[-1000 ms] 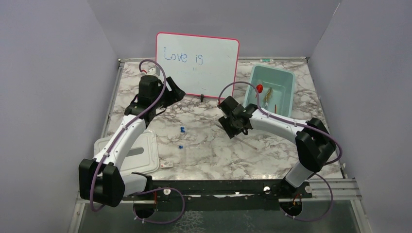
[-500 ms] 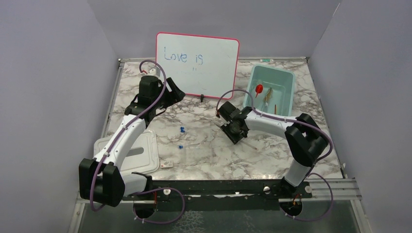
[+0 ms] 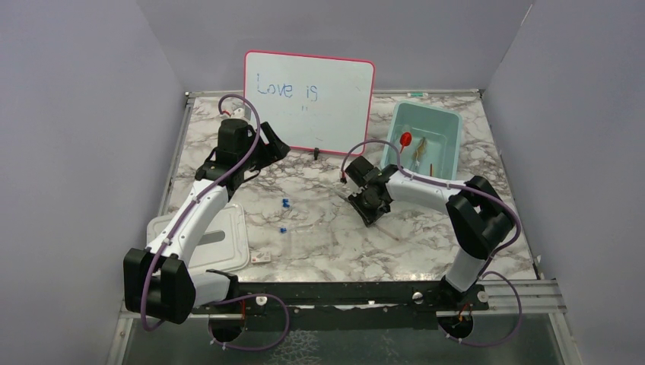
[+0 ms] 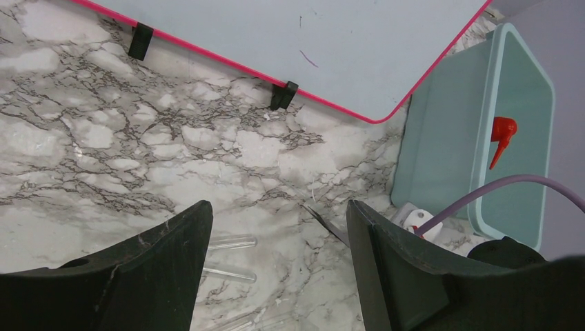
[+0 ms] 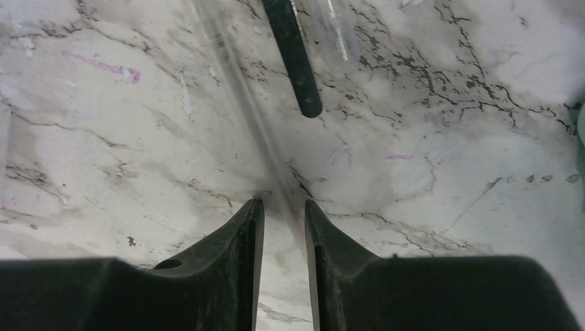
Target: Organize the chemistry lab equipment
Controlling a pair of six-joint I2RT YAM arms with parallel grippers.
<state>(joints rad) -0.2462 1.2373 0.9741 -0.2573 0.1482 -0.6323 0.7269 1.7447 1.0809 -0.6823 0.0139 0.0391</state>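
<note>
Red nozzle (image 4: 503, 132), teal bin (image 4: 441, 138), grey-veined table (image 4: 103, 138)

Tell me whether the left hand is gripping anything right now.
No, the left hand has its fingers wide apart above the marble table, with nothing clamped between them.

Robot lab bench: marble-patterned table (image 3: 426, 251) between plain grey panels (image 3: 68, 137); robot arms (image 3: 194, 217); whiteboard (image 3: 309, 99).

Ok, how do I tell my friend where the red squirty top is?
Find the pink-framed whiteboard at the back of the table. Right of it sits a pale teal bin, and the red nozzle is inside, near its left wall. It's the only red thing there; the tools beside it are thin and dull.
</note>
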